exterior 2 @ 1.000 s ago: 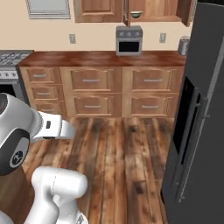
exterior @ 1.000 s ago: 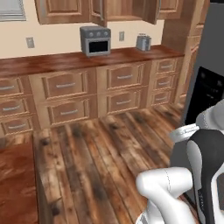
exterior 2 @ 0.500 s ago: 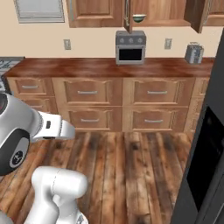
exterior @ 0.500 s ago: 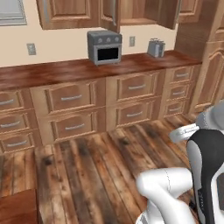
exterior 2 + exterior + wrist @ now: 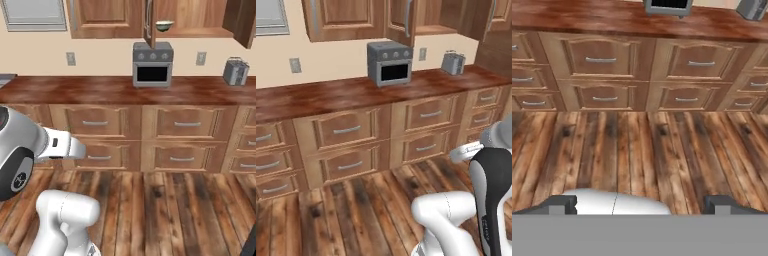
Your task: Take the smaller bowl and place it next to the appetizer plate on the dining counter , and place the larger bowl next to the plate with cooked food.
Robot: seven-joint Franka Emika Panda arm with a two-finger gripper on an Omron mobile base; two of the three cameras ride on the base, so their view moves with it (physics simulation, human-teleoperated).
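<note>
A pale-green bowl (image 5: 164, 25) sits on the shelf of an upper cabinet above the toaster oven, beside an open cabinet door (image 5: 148, 22). It is too small in the picture to tell which of the two bowls it is. My gripper (image 5: 642, 207) is open, its dark fingertips (image 5: 562, 205) far apart with nothing between them, and it looks down at the plank floor in front of the wall counter. The arm is folded close to the base. The dining counter and both plates are out of view.
The wall counter (image 5: 316, 97) over drawers runs across ahead, carrying a grey toaster oven (image 5: 389, 63) and a silver toaster (image 5: 453, 62). Wood floor (image 5: 165, 200) lies between the base and the drawers. A silver-grey appliance (image 5: 35, 14) hangs at the upper left.
The whole picture has shifted: the base has driven straight toward the wall counter, which is now nearer and centred. The black fridge has slid out of the right base view. The arm's pose is unchanged.
</note>
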